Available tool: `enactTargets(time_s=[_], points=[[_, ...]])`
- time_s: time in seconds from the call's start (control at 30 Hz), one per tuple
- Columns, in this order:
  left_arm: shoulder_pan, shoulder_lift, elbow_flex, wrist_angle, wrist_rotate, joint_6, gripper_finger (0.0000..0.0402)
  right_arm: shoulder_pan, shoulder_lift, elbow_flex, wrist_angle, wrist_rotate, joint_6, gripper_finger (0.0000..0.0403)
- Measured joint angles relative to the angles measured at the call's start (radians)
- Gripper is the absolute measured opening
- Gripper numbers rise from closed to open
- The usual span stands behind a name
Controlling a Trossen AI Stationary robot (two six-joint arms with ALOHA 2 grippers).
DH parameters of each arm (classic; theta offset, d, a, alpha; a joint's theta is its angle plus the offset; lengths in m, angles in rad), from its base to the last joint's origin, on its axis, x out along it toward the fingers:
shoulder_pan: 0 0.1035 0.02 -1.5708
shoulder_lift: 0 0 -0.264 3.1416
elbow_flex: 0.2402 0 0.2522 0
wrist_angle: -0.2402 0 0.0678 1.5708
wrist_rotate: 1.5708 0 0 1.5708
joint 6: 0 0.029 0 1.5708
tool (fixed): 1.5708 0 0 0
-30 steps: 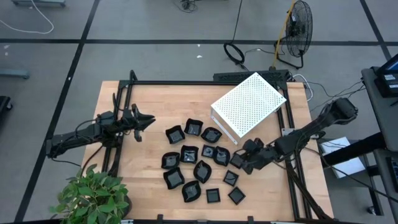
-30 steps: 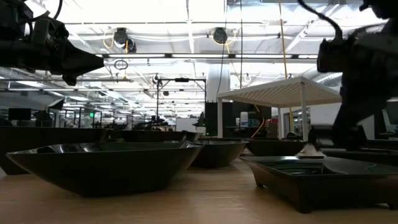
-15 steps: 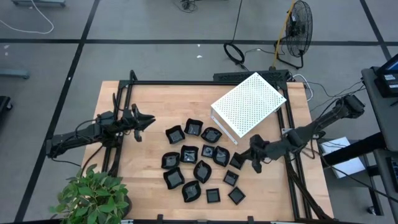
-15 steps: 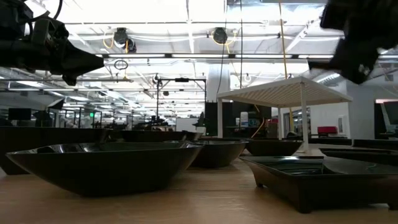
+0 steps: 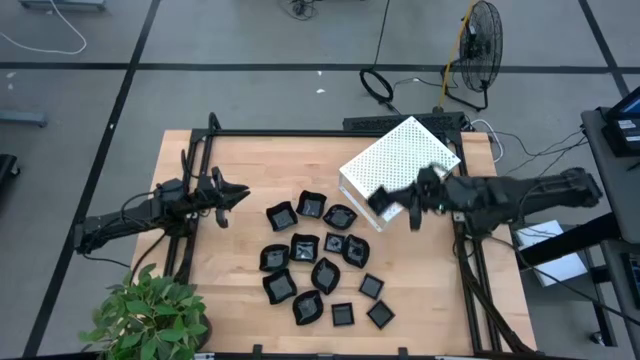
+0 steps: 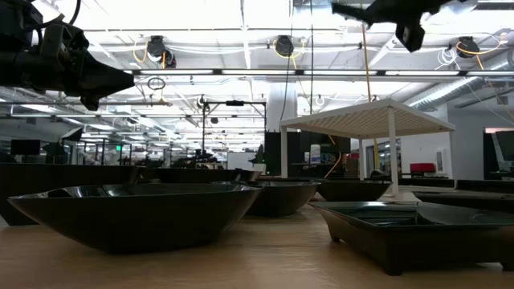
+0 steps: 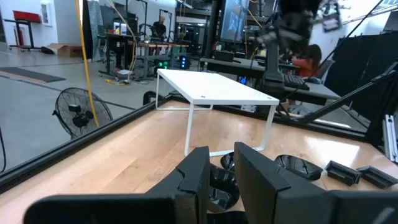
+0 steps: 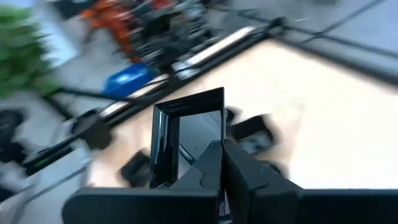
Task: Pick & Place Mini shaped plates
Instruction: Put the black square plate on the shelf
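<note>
Several glossy black mini plates (image 5: pixel 320 265) lie flat in a cluster on the wooden table, close up in the low view (image 6: pixel 136 210). My right gripper (image 5: pixel 398 201) hangs over the near edge of the white perforated box (image 5: pixel 402 165), shut on one square black plate (image 5: pixel 381 197). It shows high up in the low view (image 6: pixel 401 16). My left gripper (image 5: pixel 240 192) waits part open above the table's left part, pointing at the cluster, and touches nothing. My right gripper pinches the square plate between its two fingers by the rim (image 8: pixel 214 142) on the side facing the arm. The fingers (image 8: pixel 205 163) come level from the table's right. The plate (image 8: pixel 189 134) is lifted clear, sticking out beyond the fingertips toward the table's left.
The white box stands tilted in the table's far right part, on thin legs in the left wrist view (image 7: pixel 214 93). A potted plant (image 5: pixel 150 315) sits at the near left corner. Black frame rails (image 5: pixel 195 160) run along the table's sides. A fan (image 5: pixel 480 50) and cables lie on the floor beyond.
My right gripper, low by the right side of the cluster a second ago, has risen and swung toward the far edge, still moving over the white box. The square plate it holds has left the table and come up with it.
</note>
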Motion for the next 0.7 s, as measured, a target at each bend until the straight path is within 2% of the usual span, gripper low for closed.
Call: enactTargets(time_s=[0.17, 0.4, 0.7], points=[[0.000, 0.000, 0.000, 0.000, 0.000, 0.000, 0.0076, -0.220, -0.001, 0.090, -0.163, 0.029, -0.005, 0.0000], [0.000, 0.000, 0.000, 0.000, 0.000, 0.000, 0.0076, -0.489, 0.003, 0.095, -0.302, 0.055, -0.018, 0.0000], [0.000, 0.000, 0.000, 0.000, 0.000, 0.000, 0.0076, -0.695, 0.006, 0.026, -0.314, 0.052, -0.068, 0.0000]])
